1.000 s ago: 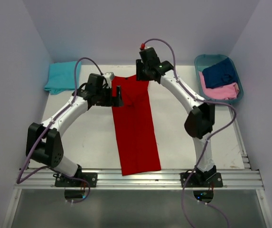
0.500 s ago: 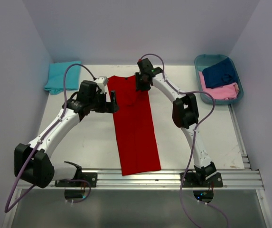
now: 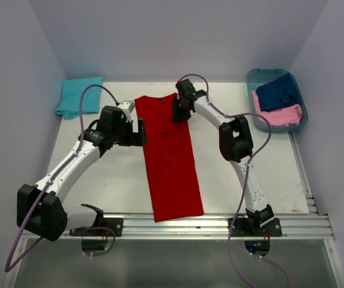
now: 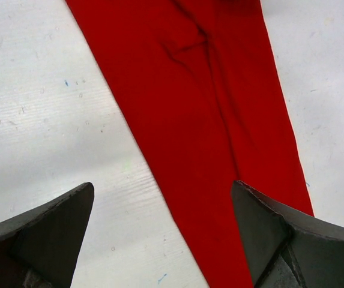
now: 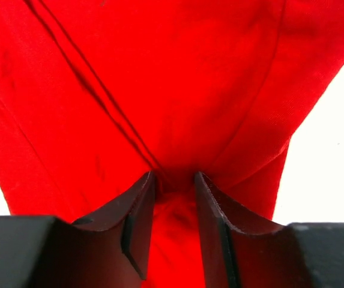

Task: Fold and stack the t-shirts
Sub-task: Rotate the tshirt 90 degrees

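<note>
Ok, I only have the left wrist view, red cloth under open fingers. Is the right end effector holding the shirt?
Observer: Not yet, the right end effector is still closing on a ridge of the red t-shirt near its far end.
Operator: Any others out on the table?
Observer: A turquoise t-shirt lies at the far left corner.
Operator: And the rest?
Observer: A navy t-shirt and a pink t-shirt sit in the teal basket, far right.

Overhead; wrist close-ups, shared t-shirt
</note>
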